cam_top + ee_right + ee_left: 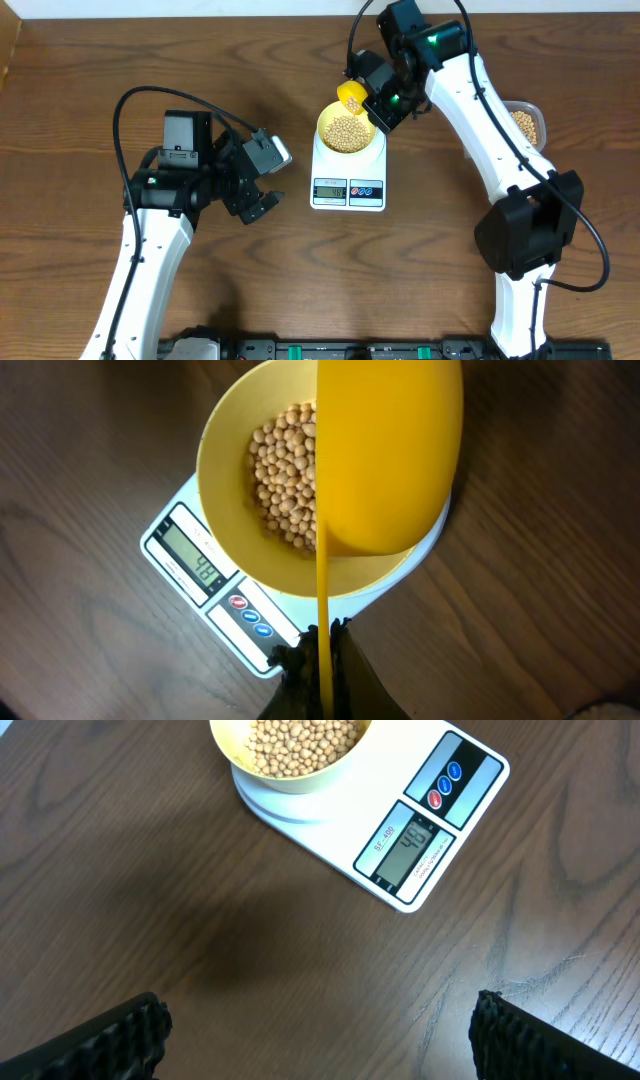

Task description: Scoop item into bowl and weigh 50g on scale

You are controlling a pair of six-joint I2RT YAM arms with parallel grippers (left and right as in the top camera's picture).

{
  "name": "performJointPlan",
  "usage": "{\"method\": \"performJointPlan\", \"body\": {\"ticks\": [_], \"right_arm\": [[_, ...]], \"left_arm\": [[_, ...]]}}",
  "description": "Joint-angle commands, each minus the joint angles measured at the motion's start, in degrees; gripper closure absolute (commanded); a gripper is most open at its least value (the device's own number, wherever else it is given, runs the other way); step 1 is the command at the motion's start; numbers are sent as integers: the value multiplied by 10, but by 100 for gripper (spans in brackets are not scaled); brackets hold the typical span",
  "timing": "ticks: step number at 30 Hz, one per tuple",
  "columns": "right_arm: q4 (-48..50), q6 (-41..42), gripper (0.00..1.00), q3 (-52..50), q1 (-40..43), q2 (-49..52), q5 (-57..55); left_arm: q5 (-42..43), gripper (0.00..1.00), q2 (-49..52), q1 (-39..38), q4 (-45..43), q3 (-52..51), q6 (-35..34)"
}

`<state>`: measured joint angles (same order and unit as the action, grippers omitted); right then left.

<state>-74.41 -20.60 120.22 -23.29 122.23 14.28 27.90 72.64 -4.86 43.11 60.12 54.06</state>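
Note:
The pale yellow bowl (349,133) sits on the white scale (348,185) and holds many tan beans (348,130). The scale's display (196,561) reads about 48. My right gripper (381,102) is shut on the handle of a bright yellow scoop (351,95), held tilted over the bowl's far rim. In the right wrist view the scoop (385,450) covers the bowl's (225,490) right side, gripped at the fingers (325,635). My left gripper (262,203) is open and empty, left of the scale. The left wrist view shows the bowl (290,782), beans (300,742) and scale (420,840).
A clear plastic tub (526,122) with more beans stands at the right, partly behind the right arm. The table's far edge runs along the top of the overhead view. Bare wood lies left and in front of the scale.

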Motion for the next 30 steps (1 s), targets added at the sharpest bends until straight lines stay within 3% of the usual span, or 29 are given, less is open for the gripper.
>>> {"method": "performJointPlan", "body": {"ticks": [1,23,30], "right_arm": [[1,-12,99,14,-1,1,-2],[3,-10,99,14,-15,1,-1],[9,34,99,14,6,1,108]], "left_arm": [[-3,2,3,2,1,-5,5],[-3,3,3,2,1,-5,5],[-3,2,3,2,1,-5,5]]}}
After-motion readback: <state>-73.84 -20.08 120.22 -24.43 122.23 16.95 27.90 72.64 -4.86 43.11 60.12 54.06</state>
